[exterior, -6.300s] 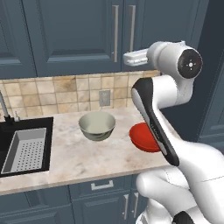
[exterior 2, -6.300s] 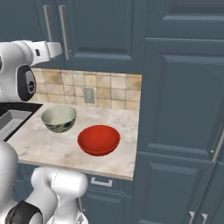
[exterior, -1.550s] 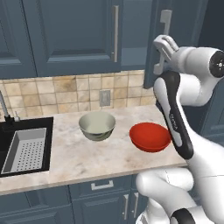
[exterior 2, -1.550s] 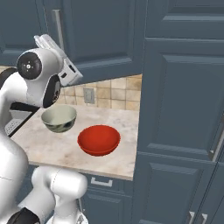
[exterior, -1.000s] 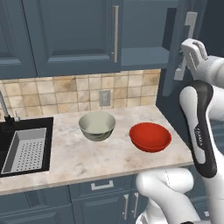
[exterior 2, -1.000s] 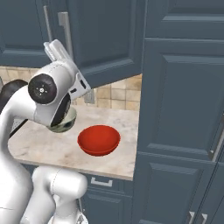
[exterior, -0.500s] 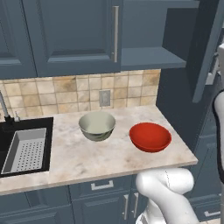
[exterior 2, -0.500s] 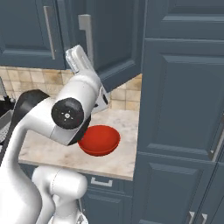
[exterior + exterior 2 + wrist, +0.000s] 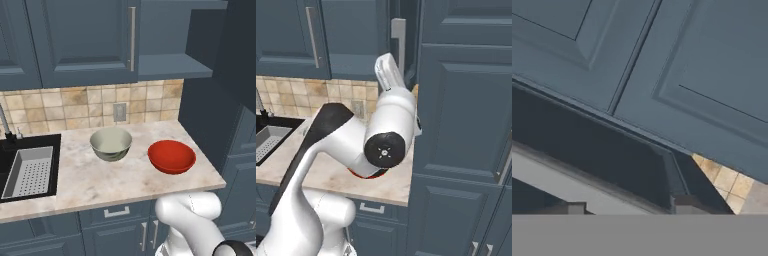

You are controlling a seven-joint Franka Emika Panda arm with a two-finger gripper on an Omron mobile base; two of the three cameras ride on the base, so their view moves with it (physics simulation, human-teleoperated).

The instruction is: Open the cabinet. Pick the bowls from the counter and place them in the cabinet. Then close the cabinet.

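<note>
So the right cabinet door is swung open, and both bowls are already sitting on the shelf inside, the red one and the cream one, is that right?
Not quite. The right door of the cabinet is open, but the shelf holds no bowls. The left base view shows the red bowl and the cream bowl on the counter, side by side and apart.

Beige tile backsplash (image 9: pixel 75 105), wall outlet (image 9: pixel 119 112).
</note>
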